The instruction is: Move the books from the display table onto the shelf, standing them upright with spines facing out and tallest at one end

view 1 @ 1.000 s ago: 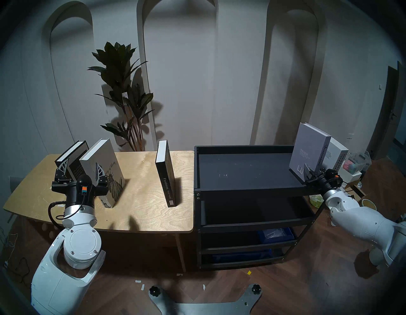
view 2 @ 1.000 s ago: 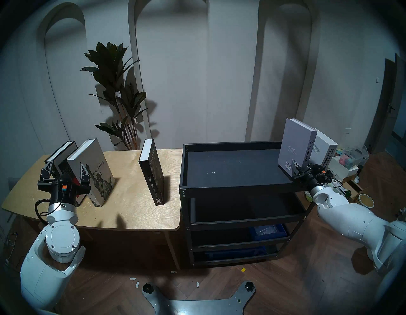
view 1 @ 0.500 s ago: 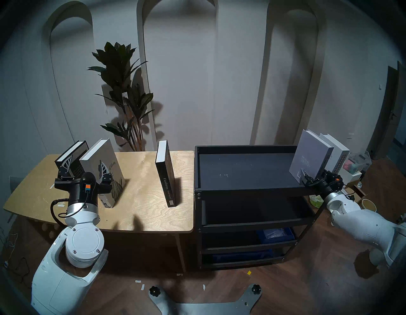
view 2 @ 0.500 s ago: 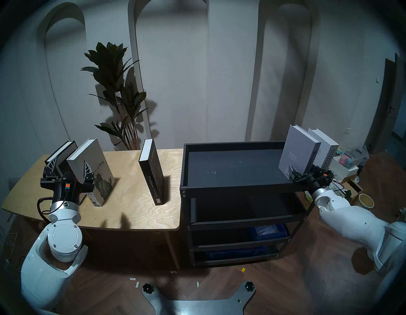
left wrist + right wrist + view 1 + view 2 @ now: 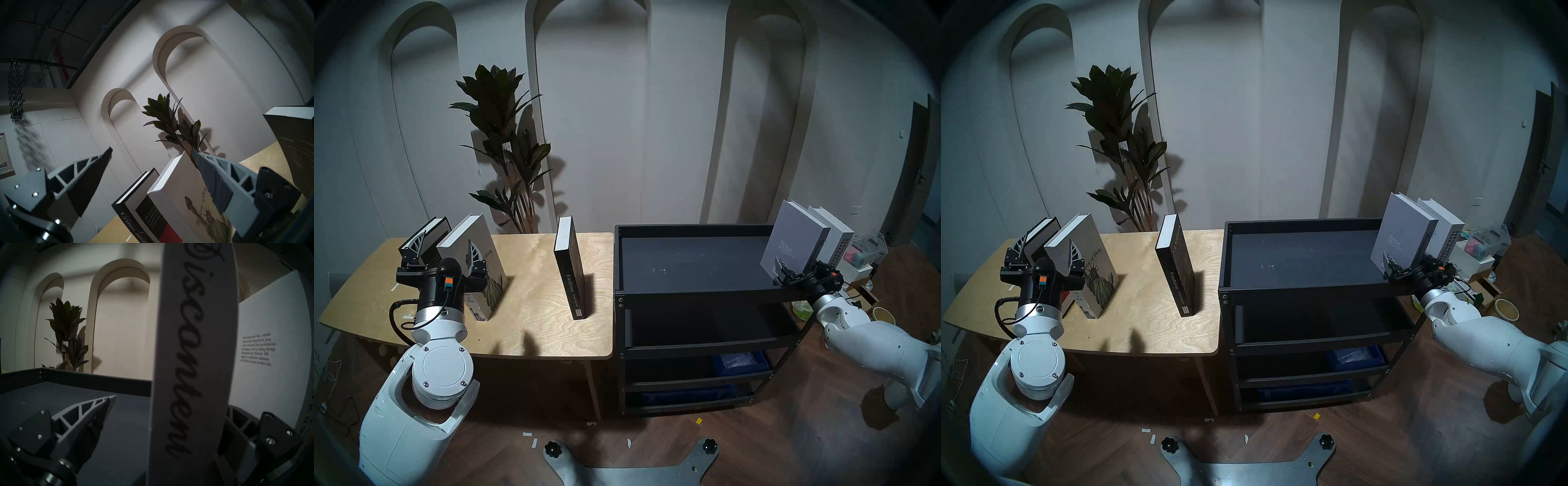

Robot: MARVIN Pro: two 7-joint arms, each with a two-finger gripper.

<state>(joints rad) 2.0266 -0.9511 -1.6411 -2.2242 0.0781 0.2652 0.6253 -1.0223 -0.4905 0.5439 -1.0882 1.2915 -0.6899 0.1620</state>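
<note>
While astride "Discontent" book, parted right fingers.

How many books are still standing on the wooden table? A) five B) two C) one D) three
D: three stand on the wooden table: the black Crime and Punishment book, the Statue of Liberty book and the black Fashion book; two others are already on the black shelf.

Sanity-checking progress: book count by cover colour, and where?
Black: 2, "Crime and Punishment" and "Fashion", on the display table
White: 2, Statue of Liberty on table, "Design Hotels Yearbook" on the shelf
Grey: 1, "Discontent", on shelf
Total: 5
</note>
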